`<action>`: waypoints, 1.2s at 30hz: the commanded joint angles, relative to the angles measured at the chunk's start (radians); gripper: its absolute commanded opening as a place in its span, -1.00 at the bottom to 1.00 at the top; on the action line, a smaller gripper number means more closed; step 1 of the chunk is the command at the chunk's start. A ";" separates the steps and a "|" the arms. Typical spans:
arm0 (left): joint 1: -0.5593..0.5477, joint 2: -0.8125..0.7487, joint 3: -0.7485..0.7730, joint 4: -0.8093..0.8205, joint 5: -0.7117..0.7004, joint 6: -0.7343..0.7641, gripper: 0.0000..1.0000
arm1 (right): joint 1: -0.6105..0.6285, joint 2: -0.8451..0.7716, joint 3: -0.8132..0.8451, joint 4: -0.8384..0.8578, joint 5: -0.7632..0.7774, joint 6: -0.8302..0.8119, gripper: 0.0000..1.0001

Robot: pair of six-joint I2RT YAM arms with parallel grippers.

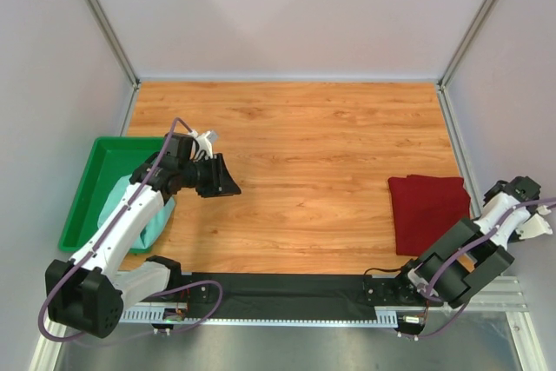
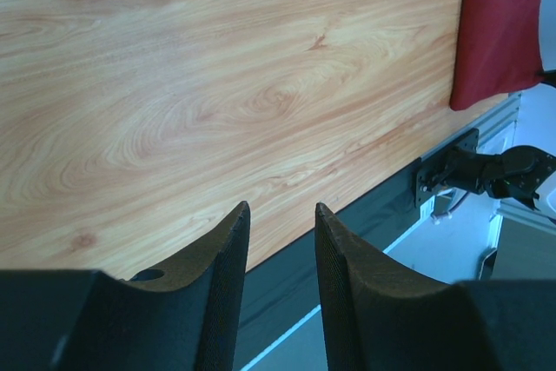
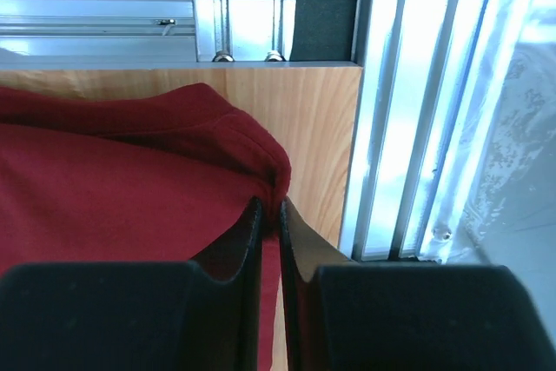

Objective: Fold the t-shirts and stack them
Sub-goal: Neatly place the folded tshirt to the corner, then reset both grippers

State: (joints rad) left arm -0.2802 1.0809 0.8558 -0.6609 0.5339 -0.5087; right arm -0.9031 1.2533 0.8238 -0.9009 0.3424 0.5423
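The maroon t-shirt (image 1: 428, 210) lies folded on the wooden table at the right; it also shows in the left wrist view (image 2: 499, 28). My right gripper (image 3: 270, 206) is shut on a bulging corner fold of the maroon t-shirt (image 3: 113, 188), close to the table's right edge. The mint green t-shirt (image 1: 143, 215) lies crumpled, partly in the green tray (image 1: 91, 188), under my left arm. My left gripper (image 1: 228, 182) hangs open and empty above bare wood to the right of the tray; in the left wrist view (image 2: 281, 208) nothing is between its fingers.
Aluminium frame posts and rails (image 3: 434, 128) run right beside the right gripper. A black strip (image 1: 287, 288) and the arm bases line the near edge. Pale walls close in the back and sides.
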 commanded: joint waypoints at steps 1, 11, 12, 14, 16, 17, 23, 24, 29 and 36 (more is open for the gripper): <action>-0.002 -0.006 0.000 0.017 0.021 0.027 -0.14 | -0.017 0.003 0.047 -0.027 0.067 -0.019 -0.77; -0.001 -0.047 -0.015 0.009 0.032 0.032 -0.14 | 0.117 -0.121 0.239 -0.234 0.093 0.037 0.04; -0.001 -0.052 -0.021 0.009 0.034 0.032 -0.14 | 0.256 -0.133 0.265 -0.228 0.093 0.056 0.02; 0.001 -0.067 -0.031 0.015 0.034 0.030 -0.14 | 0.436 -0.123 0.352 -0.224 0.125 0.131 0.01; -0.001 -0.078 -0.049 0.026 0.025 0.019 -0.14 | 0.672 -0.071 0.411 -0.210 0.083 0.203 0.01; 0.001 -0.084 -0.050 0.024 0.026 0.018 -0.14 | 0.749 -0.014 0.478 -0.217 0.084 0.223 0.01; -0.001 -0.162 -0.118 0.096 0.055 -0.083 -0.09 | 1.249 0.090 0.531 -0.004 -0.100 0.277 0.11; -0.001 -0.176 -0.150 0.116 0.063 -0.108 -0.07 | 1.329 0.095 0.490 0.058 -0.123 0.278 0.14; -0.001 -0.298 -0.320 0.355 0.141 -0.372 0.04 | 1.481 0.002 0.252 0.216 -0.399 0.281 0.29; -0.001 -0.536 -0.639 0.652 0.158 -0.695 0.29 | 1.477 -0.385 -0.214 0.448 -0.574 0.350 1.00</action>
State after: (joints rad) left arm -0.2802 0.6163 0.2810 -0.2104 0.6556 -0.9947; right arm 0.5781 0.9768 0.6876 -0.6239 -0.1272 0.8528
